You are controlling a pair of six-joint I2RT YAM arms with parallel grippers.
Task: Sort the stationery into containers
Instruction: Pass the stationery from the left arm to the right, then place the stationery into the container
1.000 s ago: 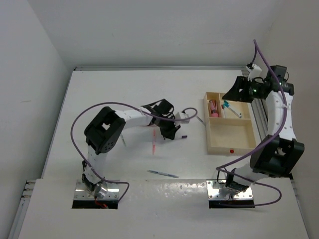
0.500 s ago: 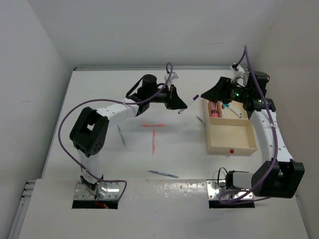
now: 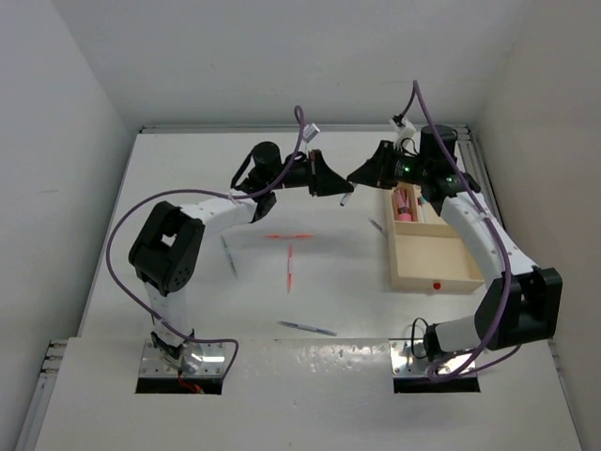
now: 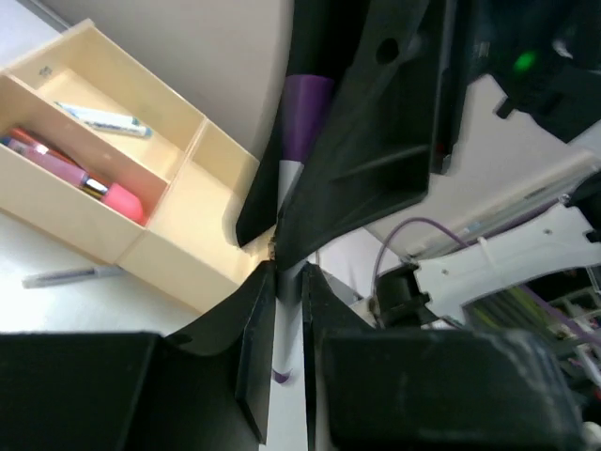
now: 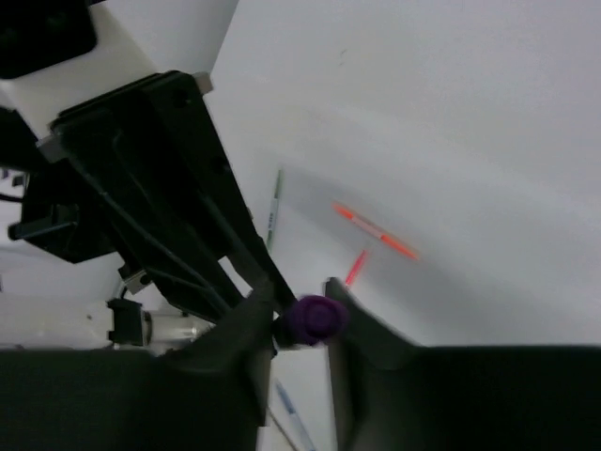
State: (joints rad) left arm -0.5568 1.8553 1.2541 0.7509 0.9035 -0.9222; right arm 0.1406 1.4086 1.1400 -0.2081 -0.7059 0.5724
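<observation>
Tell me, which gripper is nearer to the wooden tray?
The right gripper: it hangs just left of the wooden tray; the left gripper is farther left, facing it.

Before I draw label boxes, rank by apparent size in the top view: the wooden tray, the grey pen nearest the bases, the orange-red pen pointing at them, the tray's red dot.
wooden tray
grey pen and orange-red pen, nearly alike; the grey looks slightly longer
red dot

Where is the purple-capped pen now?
The purple-capped pen is in the air, centre-far in the top view, left of the tray, held by the left gripper, cap in the right gripper.
</observation>
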